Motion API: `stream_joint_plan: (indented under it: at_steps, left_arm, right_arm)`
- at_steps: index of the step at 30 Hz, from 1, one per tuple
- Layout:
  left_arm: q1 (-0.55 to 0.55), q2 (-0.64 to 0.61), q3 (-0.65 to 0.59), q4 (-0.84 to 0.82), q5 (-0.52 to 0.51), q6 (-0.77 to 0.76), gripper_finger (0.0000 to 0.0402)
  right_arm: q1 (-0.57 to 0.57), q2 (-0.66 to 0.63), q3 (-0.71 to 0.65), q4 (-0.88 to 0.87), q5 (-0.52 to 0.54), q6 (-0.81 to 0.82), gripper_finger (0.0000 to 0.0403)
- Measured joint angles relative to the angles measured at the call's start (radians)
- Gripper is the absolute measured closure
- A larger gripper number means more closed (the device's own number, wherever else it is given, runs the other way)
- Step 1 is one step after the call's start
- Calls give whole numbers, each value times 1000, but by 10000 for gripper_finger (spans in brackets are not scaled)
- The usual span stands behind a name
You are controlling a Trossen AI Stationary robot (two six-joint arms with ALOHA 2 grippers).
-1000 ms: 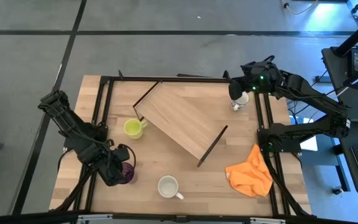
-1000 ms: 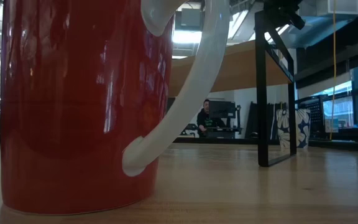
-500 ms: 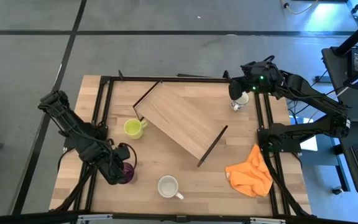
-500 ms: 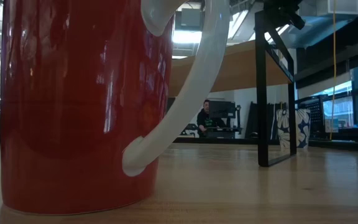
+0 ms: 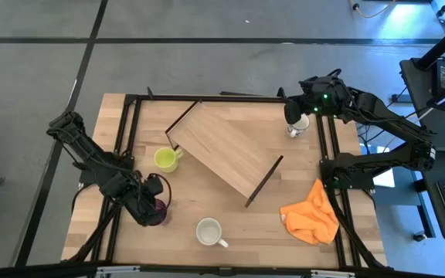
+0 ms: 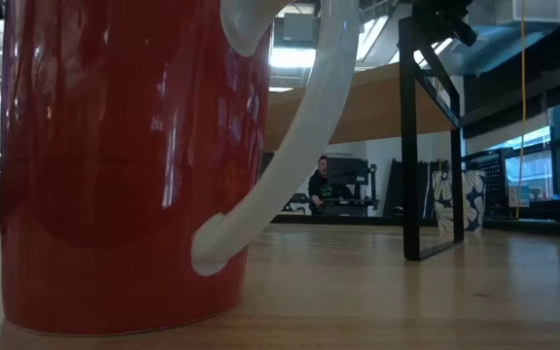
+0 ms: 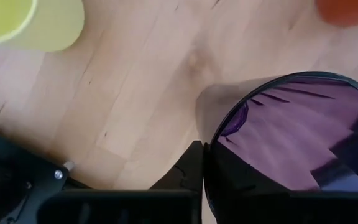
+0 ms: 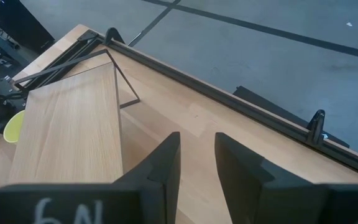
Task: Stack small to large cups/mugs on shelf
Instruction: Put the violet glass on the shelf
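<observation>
The purple tumbler stands near the table's front-left corner, well apart from the shelf. The left gripper, open a second ago, has just clamped on its rim, so lifting looks next. The right gripper, beyond the shelf's far end, hovers above a white mug.

So the shelf sits diagonally across the middle of the bench, running from the far-left area toward the near-right. One mug is just off its left end, near the bench's left edge. The tumbler stands nearer the front-left corner, with the left arm's fingers closed on its rim. Another mug is by the front edge, about the middle. A third mug is in the far-right corner under the right gripper. A cloth lies front-right.
</observation>
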Motion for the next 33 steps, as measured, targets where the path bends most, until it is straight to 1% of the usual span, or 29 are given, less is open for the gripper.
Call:
stream_joint_plan:
  at_steps: [4, 7, 10, 15, 16, 18, 21, 23, 29, 33]
  left_arm:
    - [45, -43, 51, -14, -1, 35, 396]
    - [88, -66, 128, -68, -6, 59, 398]
    - [142, -68, 244, -165, -16, 96, 399]
    - [256, -51, 460, -307, -92, 174, 399]
    - [282, -45, 501, -330, -105, 192, 399]
    - [345, -36, 568, -322, -121, 260, 400]
    - [451, -5, 655, -327, -117, 367, 400]
    - [532, 29, 703, -324, -96, 444, 400]
    - [738, 168, 870, -324, -45, 673, 401]
    - [862, 234, 970, -321, 20, 785, 401]
  right_arm:
    - [0, 0, 0, 0, 0, 2, 302]
    - [0, 0, 0, 0, 0, 3, 302]
    - [0, 0, 0, 0, 0, 3, 302]
    - [0, 0, 0, 0, -1, 3, 302]
    - [0, 0, 0, 0, -1, 3, 302]
    - [0, 0, 0, 0, -1, 6, 302]
    - [0, 0, 0, 0, -1, 10, 302]
    - [0, 0, 0, -1, -1, 28, 302]
    - [0, 0, 0, -1, -4, 58, 302]
    - [0, 0, 0, -2, -19, 68, 302]
